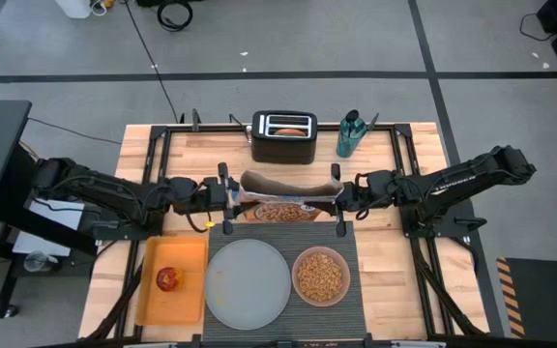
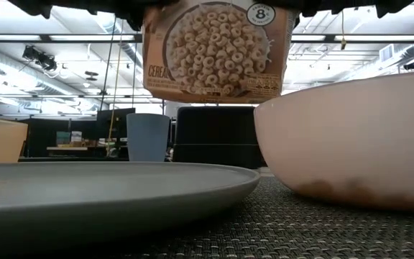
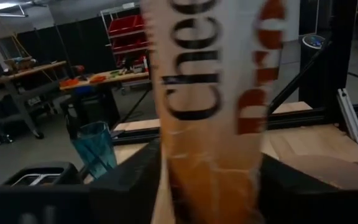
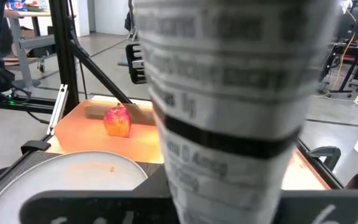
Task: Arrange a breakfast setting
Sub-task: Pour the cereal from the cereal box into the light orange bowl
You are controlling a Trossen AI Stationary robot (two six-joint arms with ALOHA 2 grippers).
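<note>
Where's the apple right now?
In the high view the red apple lies in the orange tray at the table's front left, just left of the grey plate.

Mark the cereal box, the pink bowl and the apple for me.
cereal box (image 2: 218,50), low view, on its printed front face.
pink bowl (image 1: 299,264), high view, on its left rim.
apple (image 1: 169,279), high view, on its red top.
</note>
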